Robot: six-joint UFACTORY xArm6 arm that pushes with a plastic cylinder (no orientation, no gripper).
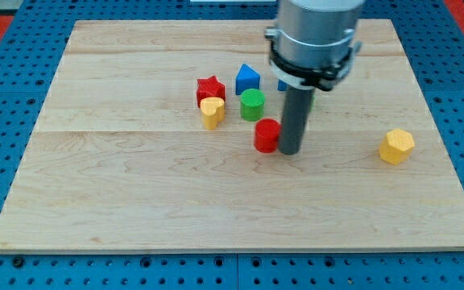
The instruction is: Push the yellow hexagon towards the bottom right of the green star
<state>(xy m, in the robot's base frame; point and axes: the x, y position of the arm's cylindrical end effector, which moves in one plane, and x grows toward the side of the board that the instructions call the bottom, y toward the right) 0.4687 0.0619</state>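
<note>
The yellow hexagon (396, 146) lies alone at the view's right, near the board's right edge. My tip (289, 151) rests on the board at the middle, touching or nearly touching the right side of a red cylinder (267, 135). The hexagon is far to the right of my tip. I cannot make out the green star. Only a thin sliver of green (311, 100) shows at the rod's right edge, behind the arm, and its shape is hidden.
A green cylinder (253, 105), a blue block (247, 79), a red star (210, 89) and a yellow heart (212, 112) cluster left of the rod. Another blue block (282, 84) peeks out behind the arm. The wooden board (135, 193) sits on a blue pegboard.
</note>
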